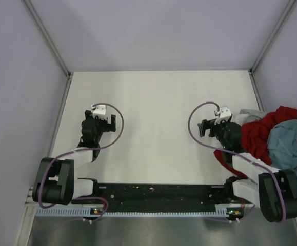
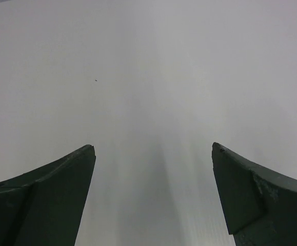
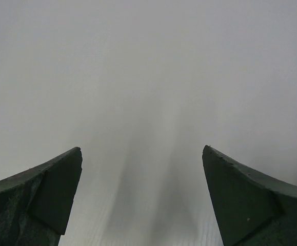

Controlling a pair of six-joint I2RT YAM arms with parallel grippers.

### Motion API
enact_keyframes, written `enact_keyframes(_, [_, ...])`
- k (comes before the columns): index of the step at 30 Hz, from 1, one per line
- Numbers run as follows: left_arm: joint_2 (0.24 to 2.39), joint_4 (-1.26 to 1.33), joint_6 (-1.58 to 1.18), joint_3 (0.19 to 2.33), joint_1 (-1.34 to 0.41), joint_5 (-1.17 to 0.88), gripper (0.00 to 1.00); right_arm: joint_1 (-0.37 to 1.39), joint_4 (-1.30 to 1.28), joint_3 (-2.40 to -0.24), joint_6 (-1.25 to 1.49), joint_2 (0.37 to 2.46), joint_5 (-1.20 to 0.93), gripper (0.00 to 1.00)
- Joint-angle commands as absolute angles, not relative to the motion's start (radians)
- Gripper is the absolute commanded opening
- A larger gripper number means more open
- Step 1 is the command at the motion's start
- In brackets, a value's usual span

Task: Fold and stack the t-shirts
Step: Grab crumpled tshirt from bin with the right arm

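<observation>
Top external: red t-shirt point(image 1: 258, 134), teal-blue t-shirt point(image 1: 286, 143) and grey t-shirt point(image 1: 250, 113) heaped unfolded at the table point(image 1: 158, 118) right edge; none stacked. Left gripper point(image 2: 152, 148) and right gripper point(image 3: 141, 149) spread wide, empty.

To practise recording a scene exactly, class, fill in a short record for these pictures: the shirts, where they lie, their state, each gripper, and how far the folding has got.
shirts: red t-shirt, teal-blue t-shirt, light grey t-shirt
place: piled together at the right edge of the table
state: crumpled, none folded or stacked
left gripper: open, empty, over bare table
right gripper: open, empty, just left of the shirts, facing bare table
progress: folding not yet begun
</observation>
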State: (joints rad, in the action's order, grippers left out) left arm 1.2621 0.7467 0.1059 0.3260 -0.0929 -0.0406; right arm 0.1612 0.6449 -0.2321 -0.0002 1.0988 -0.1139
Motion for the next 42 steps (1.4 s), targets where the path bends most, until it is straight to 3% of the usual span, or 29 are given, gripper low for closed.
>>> enact_keyframes(1, [1.292,0.642,0.110,0.423,-0.087,-0.067,0.99,0.160,0.464,-0.388,-0.008,1.033,-0.156,0.99])
enact_keyframes(7, [1.267,0.196,0.274,0.710,-0.087,-0.184,0.99,0.158,0.166,-0.648,0.276,0.922,-0.169,0.99])
enact_keyframes(12, [1.279,-0.238,0.412,0.964,-0.090,-0.431,0.99,0.158,-0.055,-0.811,0.304,0.841,-0.072,0.99])
enact_keyframes(16, [1.310,-0.428,0.423,1.064,-0.092,-0.440,0.99,0.131,-0.452,-1.003,0.382,0.870,0.416,0.95])
enact_keyframes(18, [1.327,-0.466,0.413,1.089,-0.092,-0.414,0.99,0.074,-0.586,-1.031,0.432,0.884,0.494,0.94])
enact_keyframes(23, [1.344,-0.520,0.406,1.117,-0.092,-0.420,0.99,-0.129,-0.604,-0.931,0.543,0.856,0.299,0.77])
enact_keyframes(29, [1.339,-0.525,0.431,1.080,-0.092,-0.440,0.99,-0.228,-0.597,-0.870,0.610,0.945,0.199,0.73])
enact_keyframes(34, [1.356,-0.546,0.434,1.100,-0.092,-0.425,0.99,-0.337,-0.494,-0.772,0.641,0.989,0.131,0.51])
enact_keyframes(42, [1.385,-0.578,0.442,1.124,-0.092,-0.422,0.99,-0.367,-0.414,-0.741,0.657,1.087,0.147,0.54])
